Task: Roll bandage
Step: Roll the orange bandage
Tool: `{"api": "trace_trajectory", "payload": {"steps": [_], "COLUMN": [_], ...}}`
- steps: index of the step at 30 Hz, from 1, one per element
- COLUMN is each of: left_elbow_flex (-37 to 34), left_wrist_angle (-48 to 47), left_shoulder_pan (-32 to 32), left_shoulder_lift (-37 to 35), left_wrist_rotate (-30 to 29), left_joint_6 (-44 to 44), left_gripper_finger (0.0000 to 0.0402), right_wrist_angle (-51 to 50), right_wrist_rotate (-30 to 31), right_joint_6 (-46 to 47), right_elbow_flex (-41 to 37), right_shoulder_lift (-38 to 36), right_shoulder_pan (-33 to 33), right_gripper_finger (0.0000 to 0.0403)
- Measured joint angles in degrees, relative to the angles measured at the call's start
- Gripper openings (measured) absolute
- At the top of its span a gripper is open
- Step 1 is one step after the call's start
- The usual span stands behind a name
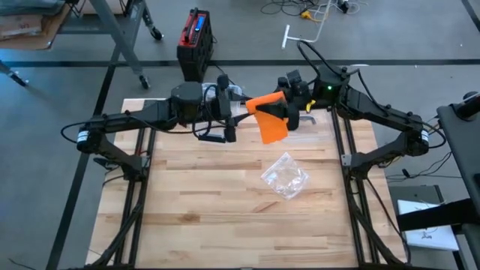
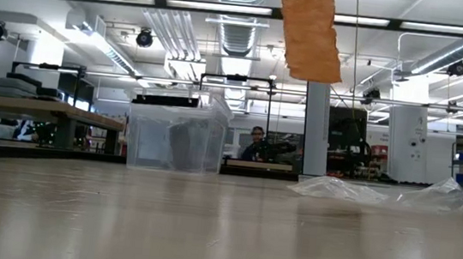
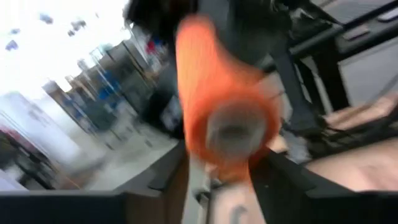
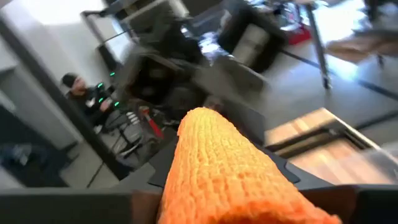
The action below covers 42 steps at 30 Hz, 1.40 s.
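An orange bandage roll (image 1: 264, 103) is held in the air over the table's far middle, between my two grippers. Its loose tail (image 1: 274, 129) hangs down and shows at the top of the low view (image 2: 311, 30), clear of the table. My left gripper (image 1: 234, 111) is at the roll's left end and my right gripper (image 1: 289, 107) at its right end. In the left wrist view the roll (image 3: 224, 118) points its grey-cored end at the camera. In the right wrist view the roll (image 4: 224, 171) runs out between the fingers. My left gripper comes level from the table's left. Its fingers (image 3: 283, 180) stand on either side of the roll's near end (image 3: 233, 146), along the roll; the touching place is blurred. My right gripper pinches the roll's right end (image 4: 236, 205) between its two fingers, level from the right, along the roll. The roll is lifted clear, the tail hanging slack.
A crumpled clear plastic bag (image 1: 286, 176) lies on the wooden table right of the middle; it also shows in the low view (image 2: 371, 192). A clear plastic box (image 2: 175, 136) stands at the far edge. The near half of the table (image 1: 225, 232) is bare wood.
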Motion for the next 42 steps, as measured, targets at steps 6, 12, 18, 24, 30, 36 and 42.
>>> {"api": "trace_trajectory", "payload": {"steps": [6,12,18,24,30,36,42], "left_elbow_flex": [-0.13,-0.11,-0.26,-0.24,-0.26,-0.26,-0.26], "left_wrist_angle": [-5.19,-0.77,2.83,5.21,6.70,7.66,7.48], "left_shoulder_pan": [0.56,2.32,3.65,3.74,3.76,3.93,3.89], "left_shoulder_lift": [-2.65,-3.33,-2.88,-1.26,-0.37,-0.31,-0.31], "left_wrist_rotate": [9.11,11.89,15.04,18.17,17.78,17.63,15.03], "left_joint_6": [-12.52,-23.01,-22.11,-20.25,-19.87,-19.56,-15.31], "left_gripper_finger": [0.0232,0.0278,0.0272,0.0240,0.0192,0.0104,0.0030], "right_wrist_angle": [-0.01,-0.23,-0.14,0.01,0.04,0.50,0.81], "right_wrist_rotate": [0.19,0.40,0.73,0.73,0.72,0.59,0.79], "right_joint_6": [-11.06,-23.63,-25.52,-25.19,-24.78,-24.38,-16.85], "right_elbow_flex": [0.02,0.04,0.04,0.04,0.04,0.04,0.04], "right_shoulder_lift": [-0.46,-0.76,-0.76,-0.76,-0.76,-0.81,-0.81], "right_shoulder_pan": [0.09,0.22,0.10,0.09,0.09,0.11,0.07], "right_gripper_finger": [0.0103,0.0104,0.0096,0.0103,0.0097,0.0102,0.0130]}}
